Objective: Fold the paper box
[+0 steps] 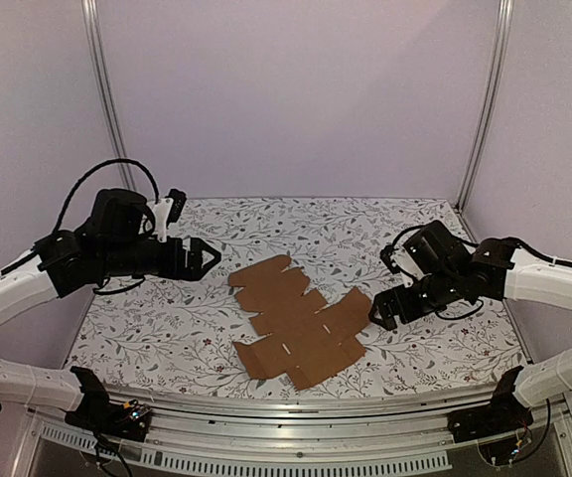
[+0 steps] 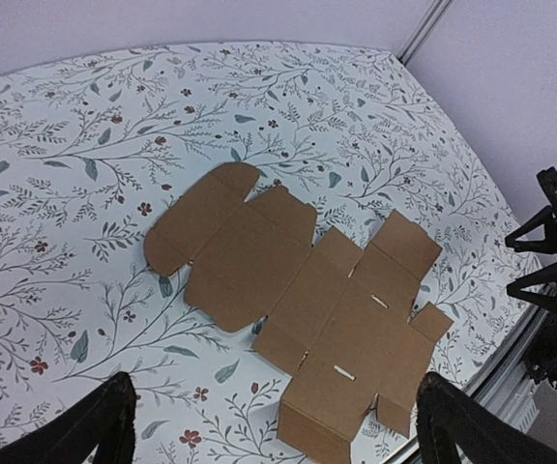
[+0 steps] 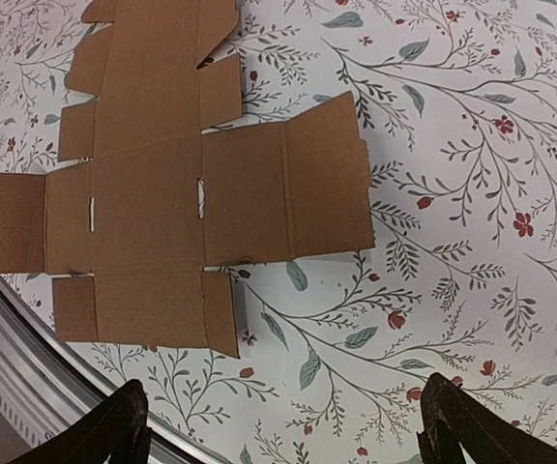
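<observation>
Near: paper box [image 1: 299, 326] lies flat and unfolded mid-bench [image 1: 147, 338], its near flaps close to the front edge | Right gripper [image 1: 378, 316] gapes wide, empty, just beside the right flap | Left gripper [image 1: 214, 257] equally wide, empty, hovers near the far-left end | My read: pin the centre panel with one gripper, lift a side flap along its crease with the other.
</observation>
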Controlling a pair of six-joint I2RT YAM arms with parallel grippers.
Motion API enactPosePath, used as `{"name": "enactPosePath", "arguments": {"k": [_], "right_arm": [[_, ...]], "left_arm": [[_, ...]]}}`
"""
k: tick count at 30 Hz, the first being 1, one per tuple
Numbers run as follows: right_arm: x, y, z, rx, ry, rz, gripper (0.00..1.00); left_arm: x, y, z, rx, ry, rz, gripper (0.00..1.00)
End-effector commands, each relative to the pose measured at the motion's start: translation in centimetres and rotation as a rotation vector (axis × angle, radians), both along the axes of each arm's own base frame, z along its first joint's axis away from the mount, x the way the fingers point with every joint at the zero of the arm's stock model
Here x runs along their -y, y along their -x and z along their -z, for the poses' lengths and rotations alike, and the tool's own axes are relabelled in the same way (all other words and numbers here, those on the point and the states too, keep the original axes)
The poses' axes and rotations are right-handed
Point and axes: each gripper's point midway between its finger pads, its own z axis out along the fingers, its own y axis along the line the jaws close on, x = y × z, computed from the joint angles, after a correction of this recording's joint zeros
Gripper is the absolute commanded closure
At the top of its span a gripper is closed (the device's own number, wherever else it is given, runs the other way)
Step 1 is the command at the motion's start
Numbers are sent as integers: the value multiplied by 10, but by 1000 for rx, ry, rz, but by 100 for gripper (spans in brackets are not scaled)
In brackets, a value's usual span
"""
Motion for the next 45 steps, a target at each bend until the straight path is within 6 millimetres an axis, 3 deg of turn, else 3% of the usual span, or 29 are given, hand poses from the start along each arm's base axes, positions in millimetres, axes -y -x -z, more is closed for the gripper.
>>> {"name": "enactPosePath", "arguments": {"k": [1, 7, 13, 17, 25, 36, 45], "right_arm": [[-23, 22, 27, -159, -85, -57, 6], [-48, 27, 55, -274, -134, -92, 19], [-60, 25, 80, -324, -135, -99, 31], [-64, 25, 93, -353, -133, -106, 44], [-65, 28, 112, -390, -120, -108, 57], [-63, 34, 119, -412, -119, -116, 75], [-68, 39, 100, -412, -163, -158, 100]], "left_arm": [[7, 13, 7, -32, 17, 48, 0], [11, 15, 8, -40, 35, 70, 0], [11, 17, 10, -48, 33, 72, 1], [10, 17, 11, -49, 31, 71, 0], [8, 17, 13, -49, 23, 65, 0], [11, 15, 15, -51, 19, 70, 0], [14, 13, 10, -45, 28, 79, 0]]}}
